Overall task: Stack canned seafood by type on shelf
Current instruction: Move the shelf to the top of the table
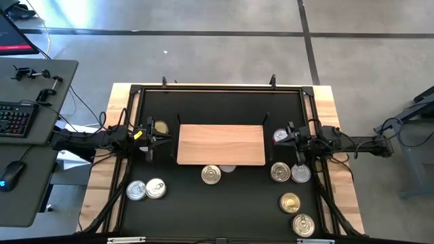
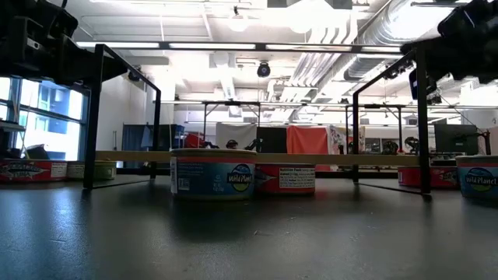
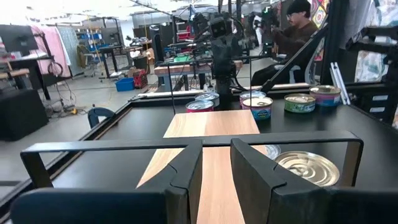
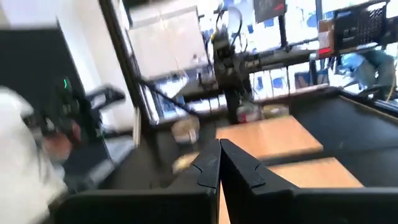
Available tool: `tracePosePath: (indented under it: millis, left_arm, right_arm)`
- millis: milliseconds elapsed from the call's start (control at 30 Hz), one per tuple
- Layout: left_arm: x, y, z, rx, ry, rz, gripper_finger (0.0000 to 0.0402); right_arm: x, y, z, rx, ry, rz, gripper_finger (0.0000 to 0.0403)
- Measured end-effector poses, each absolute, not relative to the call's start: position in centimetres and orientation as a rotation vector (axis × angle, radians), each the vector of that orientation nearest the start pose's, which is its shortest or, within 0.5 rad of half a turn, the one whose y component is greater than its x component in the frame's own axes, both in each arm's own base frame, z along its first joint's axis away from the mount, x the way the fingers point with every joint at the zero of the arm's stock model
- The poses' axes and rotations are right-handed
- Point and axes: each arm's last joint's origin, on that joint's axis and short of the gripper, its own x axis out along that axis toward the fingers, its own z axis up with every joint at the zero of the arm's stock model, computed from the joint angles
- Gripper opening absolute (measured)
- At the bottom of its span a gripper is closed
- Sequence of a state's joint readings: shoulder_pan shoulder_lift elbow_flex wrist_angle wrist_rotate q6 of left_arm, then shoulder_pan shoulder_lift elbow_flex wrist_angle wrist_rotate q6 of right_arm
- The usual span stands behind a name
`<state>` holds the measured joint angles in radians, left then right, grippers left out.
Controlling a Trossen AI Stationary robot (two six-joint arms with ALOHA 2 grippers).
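Note:
The shelf (image 1: pixel 220 144), a light wooden board on thin black posts, stands in the middle of the black table. Canned seafood lies around it: a gold tin (image 1: pixel 161 127) by my left gripper (image 1: pixel 154 139), two silver tins (image 1: pixel 146 190) at the near left, and two tins (image 1: pixel 211 175) at the shelf's near edge. Several more tins (image 1: pixel 290 173) lie at the right. My left gripper (image 3: pixel 216 177) stands level at the shelf's left end, slightly open, with nothing between its fingers. My right gripper (image 4: pixel 219 163) is shut and empty at the shelf's right end (image 1: pixel 285 139).
A black frame (image 1: pixel 220 88) rims the table, which sits on a wooden base. In the low view a blue-labelled tin (image 2: pixel 212 175) and a red one (image 2: pixel 284 179) stand in front of the shelf board (image 2: pixel 257 158). A person (image 3: pixel 298 25) sits beyond the table's right side.

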<state>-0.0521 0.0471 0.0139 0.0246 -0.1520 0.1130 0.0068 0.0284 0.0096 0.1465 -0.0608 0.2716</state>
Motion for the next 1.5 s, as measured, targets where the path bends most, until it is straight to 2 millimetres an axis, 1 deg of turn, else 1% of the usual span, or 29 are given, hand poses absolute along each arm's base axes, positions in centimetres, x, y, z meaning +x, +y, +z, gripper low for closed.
tracePosePath:
  millis: [100,167,233,333,400,500,567,633,733,800,867,967,1067,1200,1333,1500]
  left_arm:
    - [10.0,-0.1,16.7,0.116,0.014,0.1,0.0076]
    - [10.0,-0.1,16.7,0.117,0.014,0.1,0.0076]
    - [10.0,-0.1,16.7,0.117,0.014,0.1,0.0076]
    - [10.0,-0.1,16.7,0.117,0.014,0.1,0.0076]
    - [10.0,-0.1,16.7,0.117,0.014,0.099,0.0076]
    - [10.0,-0.1,16.7,0.117,0.015,0.099,0.0076]
    - [10.0,-0.1,16.7,0.118,0.014,0.099,0.0076]
    - [10.0,-0.1,16.7,0.117,0.014,0.1,0.0076]
    - [10.0,-0.1,16.7,0.117,0.013,0.1,0.0076]
    - [10.0,-0.1,16.7,0.117,0.013,0.1,0.0076]
    - [10.0,-0.1,16.7,0.117,0.013,0.099,0.0076]
    - [10.0,-0.1,16.7,0.117,0.014,0.1,0.0076]
    - [10.0,-0.1,16.7,0.117,0.014,0.099,0.0076]
    - [10.0,-0.1,16.7,0.117,0.011,0.1,0.0076]
    - [10.0,-0.1,16.8,0.116,0.006,0.101,0.0076]
    - [10.0,-0.1,16.8,0.116,0.003,0.101,0.0076]
  right_arm:
    - [9.5,-0.2,19.2,0.482,-0.283,-0.003,0.0]
    - [9.3,-0.4,20.0,0.583,-0.38,-0.037,0.0]
    - [9.1,-0.4,20.6,0.584,-0.422,-0.027,0.0]
    - [8.7,0.0,22.4,0.503,-0.434,0.073,0.0]
    - [8.7,0.2,23.3,0.452,-0.406,0.107,0.0]
    - [9.4,0.3,24.3,0.367,-0.294,0.088,0.0006]
    - [10.0,0.3,25.3,0.327,-0.23,0.053,0.0016]
    - [10.8,0.2,26.3,0.312,-0.14,0.018,0.0034]
    - [12.1,0.2,27.9,0.311,0.068,-0.056,0.0075]
    - [13.0,0.0,28.6,0.325,0.236,-0.144,0.0107]
    - [13.9,-0.2,29.3,0.367,0.387,-0.279,0.0139]
    - [15.2,-0.9,30.6,0.451,0.565,-0.49,0.0179]
    - [16.7,-1.6,31.8,0.553,0.693,-0.619,0.0203]
    - [18.9,-2.4,31.8,0.651,0.87,-0.724,0.021]
    - [20.7,-2.9,30.7,0.674,1.022,-0.776,0.021]
    - [22.1,-3.7,29.4,0.703,1.094,-0.808,0.021]
